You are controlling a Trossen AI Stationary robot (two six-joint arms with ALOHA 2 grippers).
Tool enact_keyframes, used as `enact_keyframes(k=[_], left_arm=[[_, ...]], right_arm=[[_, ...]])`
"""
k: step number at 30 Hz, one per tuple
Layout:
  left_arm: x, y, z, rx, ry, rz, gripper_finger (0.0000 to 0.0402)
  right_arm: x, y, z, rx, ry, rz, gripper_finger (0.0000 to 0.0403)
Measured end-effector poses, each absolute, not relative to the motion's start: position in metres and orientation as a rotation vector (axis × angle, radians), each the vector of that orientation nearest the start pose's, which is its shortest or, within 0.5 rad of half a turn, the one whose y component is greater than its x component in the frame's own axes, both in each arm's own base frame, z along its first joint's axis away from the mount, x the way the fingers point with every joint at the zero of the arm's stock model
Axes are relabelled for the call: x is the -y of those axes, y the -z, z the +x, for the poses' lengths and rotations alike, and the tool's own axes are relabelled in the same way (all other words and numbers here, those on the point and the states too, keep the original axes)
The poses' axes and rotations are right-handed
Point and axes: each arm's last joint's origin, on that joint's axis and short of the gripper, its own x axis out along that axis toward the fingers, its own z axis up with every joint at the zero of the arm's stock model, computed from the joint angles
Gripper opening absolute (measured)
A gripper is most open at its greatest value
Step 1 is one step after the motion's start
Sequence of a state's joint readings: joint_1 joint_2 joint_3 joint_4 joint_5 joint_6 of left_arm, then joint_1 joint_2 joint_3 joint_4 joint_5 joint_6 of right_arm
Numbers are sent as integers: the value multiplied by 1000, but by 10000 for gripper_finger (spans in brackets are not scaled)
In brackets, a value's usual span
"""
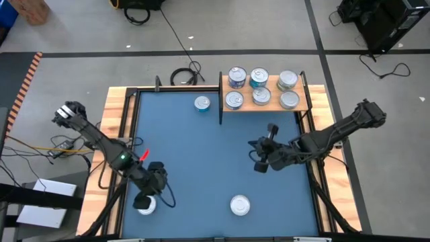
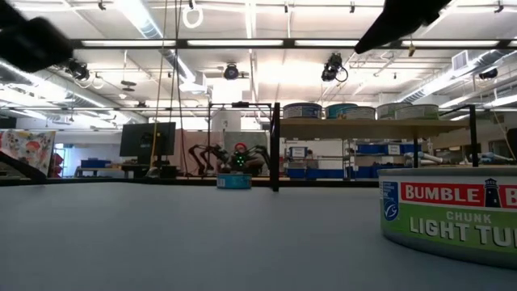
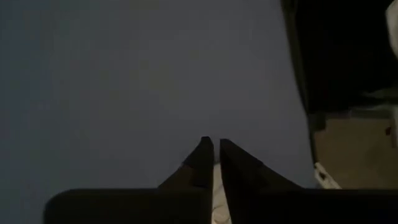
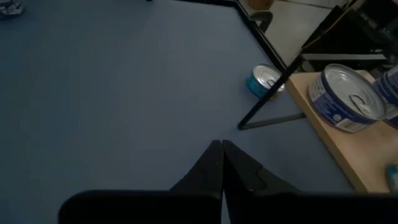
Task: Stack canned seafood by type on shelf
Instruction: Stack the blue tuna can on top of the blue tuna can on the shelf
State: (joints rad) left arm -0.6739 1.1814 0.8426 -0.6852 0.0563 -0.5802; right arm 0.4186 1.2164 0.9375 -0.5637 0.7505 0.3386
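Observation:
Six tins of canned seafood (image 1: 261, 88) stand in two rows on the wooden shelf (image 1: 306, 105) at the far right, which has thin black posts (image 4: 270, 96). A teal tin (image 1: 202, 103) rests on its base on the blue mat left of the shelf. Another tin (image 1: 240, 205) stands near the front edge and looms large in the low view (image 2: 452, 218). A third tin (image 1: 147, 207) sits at the front left, partly under my left gripper (image 1: 142, 200), whose fingers stand close together with only a thin slit. My right gripper (image 1: 259, 161) hovers shut over the mat, in front of the shelf. My left gripper slants down over the front-left tin's silver top (image 1: 149, 208), a strip of which shows pale between the fingers (image 3: 216, 199). The gripper's own body hides the spot. Whether the fingers touch the tin, I cannot tell.
Narrow wooden strips (image 1: 115, 114) frame the blue mat (image 1: 201, 161). A black cable coil (image 1: 183, 76) lies beyond the far edge. Open mat lies between the two arms. The shelf's front post (image 1: 221, 111) stands close to the teal tin.

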Motion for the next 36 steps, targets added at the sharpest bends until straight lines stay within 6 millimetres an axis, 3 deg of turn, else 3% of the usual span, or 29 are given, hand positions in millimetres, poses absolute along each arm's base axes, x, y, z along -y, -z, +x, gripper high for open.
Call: enact_keyframes(k=[8,15,21,29,36], left_arm=[[155,-201,163,-1325,298,-147,91],[163,-178,168,-1430,264,-96,95],[164,-174,169,-1448,262,-92,79],[166,-175,170,-1420,299,-77,9],[167,-176,176,-1348,292,-69,3]], right_arm=[[-94,-274,224,-606,403,-171,12],[-100,-276,221,-583,402,-185,13],[-102,-276,220,-571,409,-197,11],[-103,-276,219,-567,409,-198,10],[-103,-277,220,-565,408,-197,12]])
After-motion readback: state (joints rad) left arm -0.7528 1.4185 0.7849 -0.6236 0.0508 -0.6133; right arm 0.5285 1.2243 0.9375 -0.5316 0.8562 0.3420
